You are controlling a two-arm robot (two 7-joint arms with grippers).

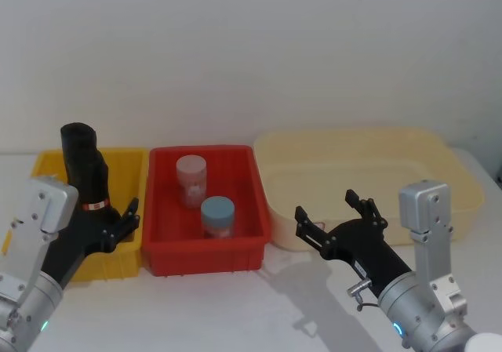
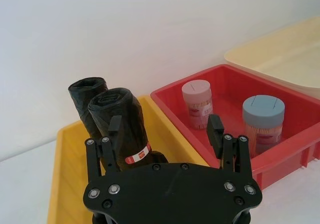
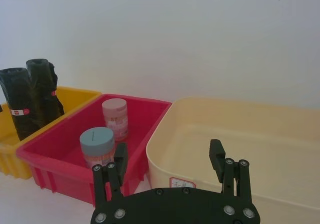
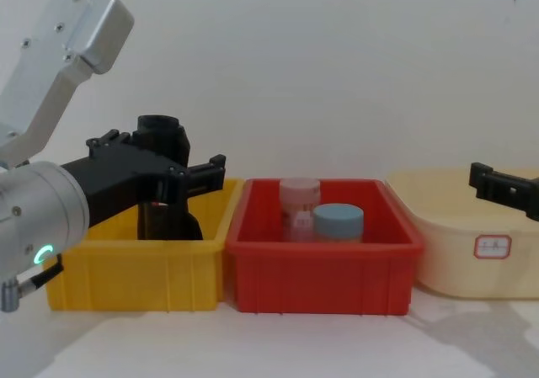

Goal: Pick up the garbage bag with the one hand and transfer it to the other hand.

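Left pincer (image 2: 165, 128): spread at the garbage bag (image 2: 122, 120); I see no grip.
Bag: upright in yellow bin (image 2: 59, 184).
Right pincer (image 1: 325, 205): spread, near cream tub (image 1: 459, 181).
Remaining: grasp, lift, handover.

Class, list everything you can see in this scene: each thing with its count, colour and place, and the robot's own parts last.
yellow bin: one, yellow, left on the table
red bin: one, red, middle
cream tub: one, cream, right
garbage bag: one, black with red-and-white label, upright in yellow bin
second roll: one, black, beside it
pink-lidded jar: one, in red bin
blue-lidded jar: one, in red bin
left gripper: black, open, at the garbage bag
right gripper: black, open, before the cream tub
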